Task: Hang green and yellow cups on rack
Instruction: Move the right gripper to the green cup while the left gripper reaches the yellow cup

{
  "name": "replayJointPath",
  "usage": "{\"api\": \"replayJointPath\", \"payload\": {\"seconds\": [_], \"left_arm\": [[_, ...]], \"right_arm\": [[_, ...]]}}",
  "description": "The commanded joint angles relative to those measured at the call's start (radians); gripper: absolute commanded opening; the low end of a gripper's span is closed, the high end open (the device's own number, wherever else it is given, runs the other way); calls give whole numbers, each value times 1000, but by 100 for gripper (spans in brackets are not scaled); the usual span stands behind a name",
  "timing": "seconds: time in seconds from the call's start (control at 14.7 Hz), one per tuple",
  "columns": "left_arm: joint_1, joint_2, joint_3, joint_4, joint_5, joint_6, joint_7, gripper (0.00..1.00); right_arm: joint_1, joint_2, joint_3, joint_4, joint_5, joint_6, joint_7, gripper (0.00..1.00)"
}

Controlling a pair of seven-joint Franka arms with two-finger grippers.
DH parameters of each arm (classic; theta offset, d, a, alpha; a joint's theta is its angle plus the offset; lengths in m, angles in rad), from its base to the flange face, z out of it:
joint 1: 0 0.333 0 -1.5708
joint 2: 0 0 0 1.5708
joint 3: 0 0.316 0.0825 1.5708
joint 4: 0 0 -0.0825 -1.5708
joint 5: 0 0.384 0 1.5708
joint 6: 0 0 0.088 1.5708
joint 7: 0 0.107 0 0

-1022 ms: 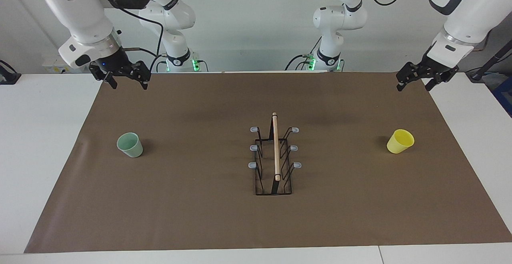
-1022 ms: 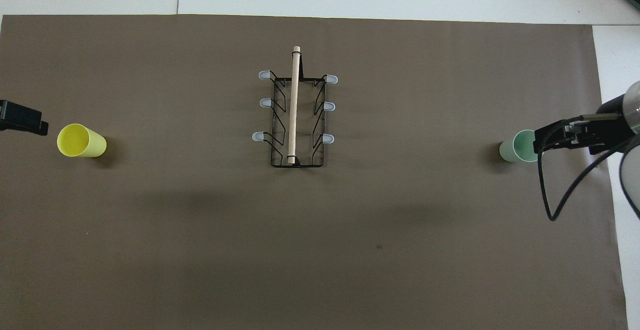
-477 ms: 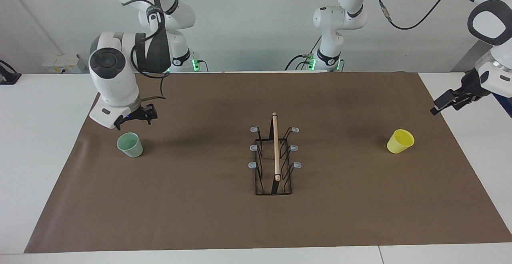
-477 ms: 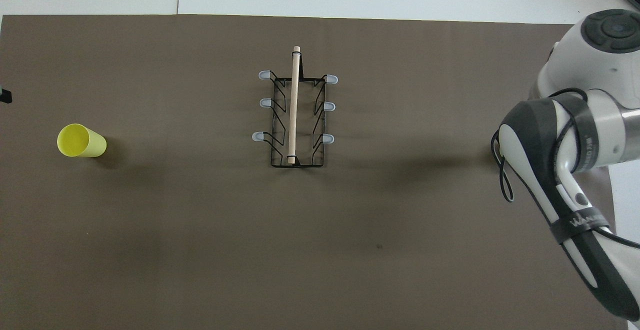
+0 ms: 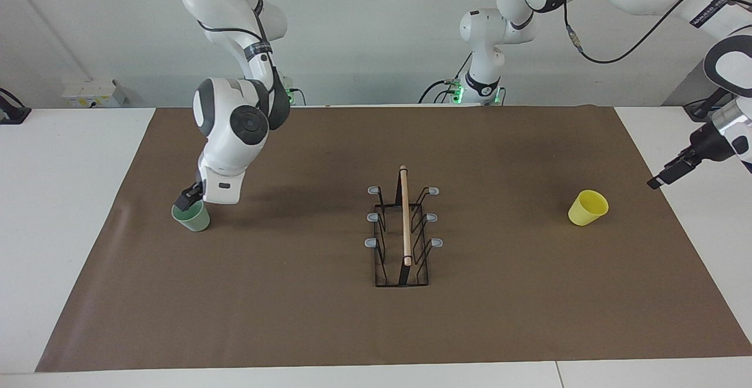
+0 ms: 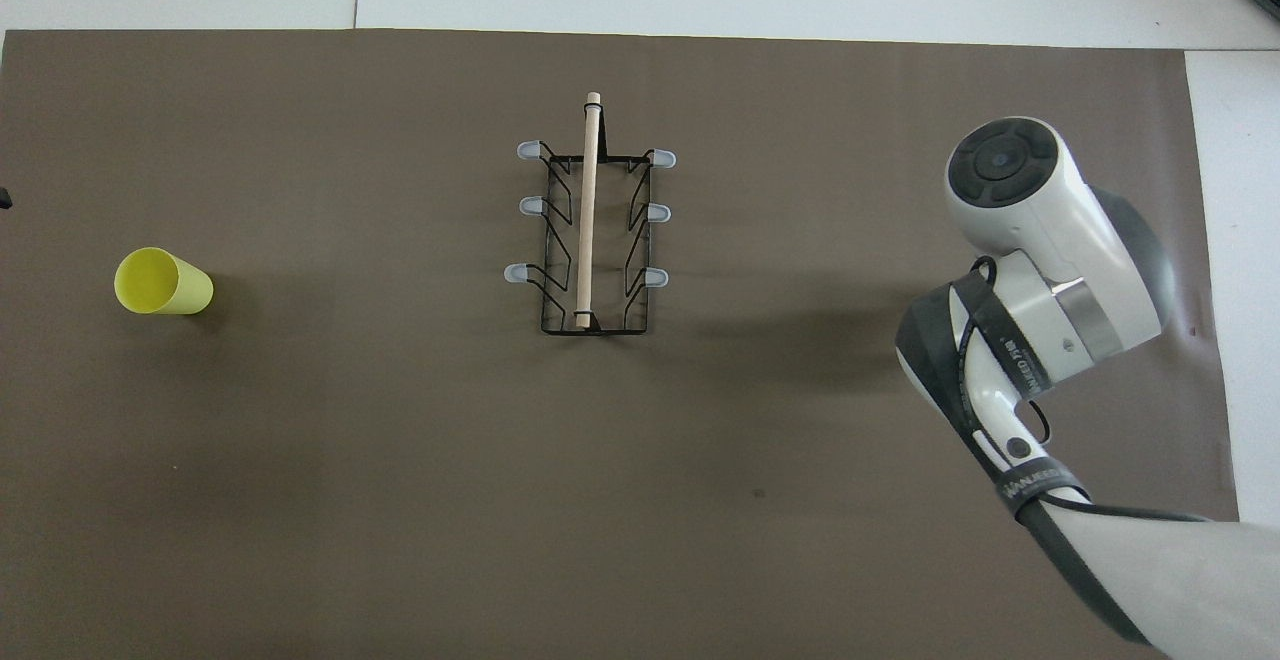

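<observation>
Descending onto green cup (image 5: 191,218), right gripper (image 5: 189,195) now at its rim, grip unreadable | backing away from yellow cup (image 5: 587,207), left gripper (image 5: 670,174), grip unreadable | rack (image 5: 403,232) untouched.

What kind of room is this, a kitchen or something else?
Probably a robotics lab, not a kitchen: two white robot arms bolted at a table, a brown mat, and only a rack and two cups laid out.

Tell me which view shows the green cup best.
The facing view: the green cup stands on the mat with the right pincer at its rim. In the overhead view the right arm covers it completely.
</observation>
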Motion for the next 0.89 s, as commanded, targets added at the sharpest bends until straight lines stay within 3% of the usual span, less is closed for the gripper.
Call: {"api": "replayJointPath", "payload": {"seconds": [0.0, 0.48, 0.82], "left_arm": [[10, 22, 42, -71, -95, 43, -81, 100], [70, 106, 48, -119, -270, 74, -304, 100], [87, 100, 48, -282, -425, 181, -514, 100]], "right_arm": [[5, -25, 3, -96, -134, 71, -167, 100], [29, 14, 3, -201, -313, 99, -246, 100], [31, 47, 3, -225, -418, 149, -250, 100]]}}
